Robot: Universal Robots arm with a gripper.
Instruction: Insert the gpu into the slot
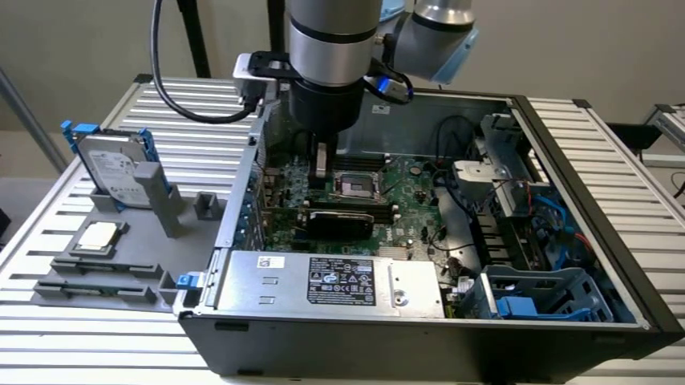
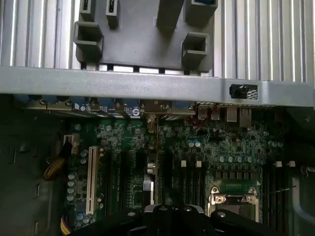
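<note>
In the exterior view the robot arm (image 1: 332, 48) reached down into an open computer case (image 1: 599, 241), and its claw (image 1: 320, 164) hung just above the green motherboard (image 1: 412, 192), beside the square silver socket (image 1: 357, 186). The claw's fingers looked close together, and they gripped nothing. The gpu (image 1: 340, 221), a flat black card, lay across the motherboard just in front of the socket, nearer the silver power supply (image 1: 332, 282), and apart from the claw. Whether it was seated in the slot could not be told from this view.

The wrist view looked straight down past the dark claw body (image 2: 165, 219) onto the motherboard (image 2: 226, 142). It showed the socket (image 2: 235, 200), a white connector strip (image 2: 91, 179) and several parallel black strips (image 2: 189, 184).

Inside the case, blue drive bays (image 1: 535, 293) sat at the exterior view's right, with cables (image 1: 455, 216) running past them.

Outside the case, at the exterior view's left, a grey holder (image 1: 128, 257) carried a silver hard drive (image 1: 112, 168) with blue rails standing upright, and a small square chip (image 1: 99, 235) lay flat. Everything rested on a ribbed metal bench (image 1: 631, 160), with a pale wall (image 1: 86, 40) behind.
</note>
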